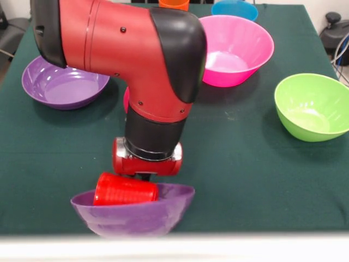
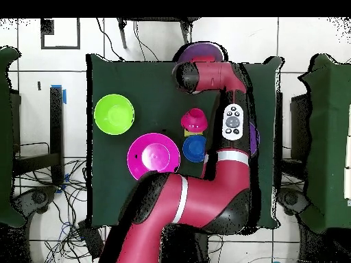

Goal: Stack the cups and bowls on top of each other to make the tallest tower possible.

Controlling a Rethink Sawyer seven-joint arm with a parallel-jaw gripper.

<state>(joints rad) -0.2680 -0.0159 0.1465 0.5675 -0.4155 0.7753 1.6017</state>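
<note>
Red arm (image 1: 136,60) bends down over the purple bowl (image 1: 136,215) holding a toppled red cup (image 1: 124,190).

Dark green table cover (image 1: 262,180), white tiled floor (image 2: 301,41), tangled cables (image 2: 68,219) beside the table

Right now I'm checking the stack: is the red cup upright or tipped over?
Tipped over. The red cup lies on its side in the near purple bowl, its ribbed wall showing, directly under the arm.

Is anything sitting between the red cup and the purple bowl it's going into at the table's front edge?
Nothing visible does. In the front view the red cup already lies on its side in the purple bowl, directly under the arm's wrist; only the gripper's fingers are hidden.
</note>
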